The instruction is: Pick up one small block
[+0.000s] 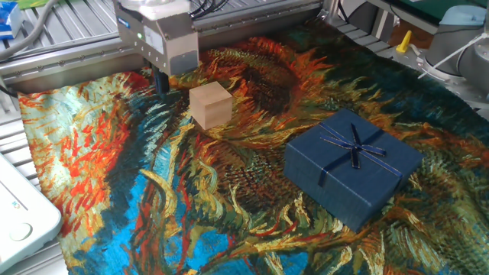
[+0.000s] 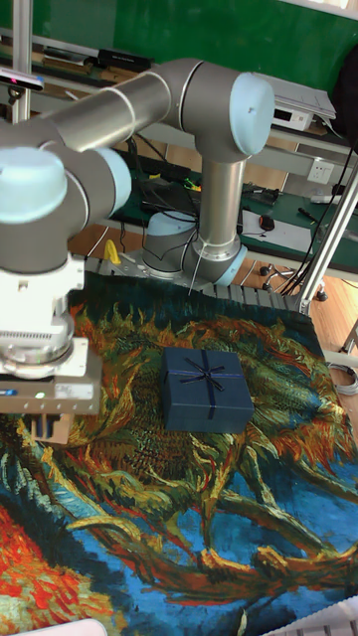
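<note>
Fixed view: small block (image 1: 211, 105) upright, corner forward (axis apparently none).

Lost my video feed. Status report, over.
End effector low beside wooden block, holding nothing. Block untouched on cloth. Blue gift box apart, not obstructing.

Place: a robotics lab or test workshop is indicated.
Table: an aluminium slotted frame (image 1: 69, 46) is covered by a painted swirling-print cloth (image 1: 114, 191).
Surroundings: green benches (image 2: 288, 214), cables and metal struts are seen behind the UR5 arm (image 2: 149, 109).
</note>
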You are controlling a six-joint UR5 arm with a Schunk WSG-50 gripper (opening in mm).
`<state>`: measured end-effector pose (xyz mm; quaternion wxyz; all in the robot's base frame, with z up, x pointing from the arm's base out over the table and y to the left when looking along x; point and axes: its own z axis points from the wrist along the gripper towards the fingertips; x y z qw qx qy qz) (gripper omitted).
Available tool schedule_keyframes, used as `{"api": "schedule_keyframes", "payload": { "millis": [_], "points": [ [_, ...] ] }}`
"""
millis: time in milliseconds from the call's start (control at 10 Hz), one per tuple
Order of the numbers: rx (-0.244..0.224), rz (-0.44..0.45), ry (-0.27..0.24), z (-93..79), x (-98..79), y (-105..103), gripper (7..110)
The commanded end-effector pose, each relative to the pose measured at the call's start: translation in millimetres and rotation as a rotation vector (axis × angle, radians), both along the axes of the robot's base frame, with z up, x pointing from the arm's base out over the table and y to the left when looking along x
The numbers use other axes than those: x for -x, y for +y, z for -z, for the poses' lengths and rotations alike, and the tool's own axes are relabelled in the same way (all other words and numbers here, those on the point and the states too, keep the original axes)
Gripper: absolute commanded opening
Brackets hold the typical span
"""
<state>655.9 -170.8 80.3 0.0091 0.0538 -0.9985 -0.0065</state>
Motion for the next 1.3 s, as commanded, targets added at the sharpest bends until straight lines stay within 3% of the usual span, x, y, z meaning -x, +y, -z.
{"api": "schedule_keyframes", "payload": {
  "millis": [0,200,300,400,600,700,1200],
  "points": [
    [0.124,-0.004,0.093,-11.2,43.5,-23,22],
    [0.066,0.059,0.081,-9.1,58.4,-8,22],
    [0.023,0.066,0.057,-6.6,56.1,1,66],
    [-0.011,0.08,0.059,-5.9,58.8,9,66],
    [-0.003,0.14,0.054,-1.0,62.8,4,66],
    [-0.007,0.163,0.032,6.8,61.7,3,88],
    [-0.004,0.222,-0.041,47.8,67.0,14,88]
  ]
}}
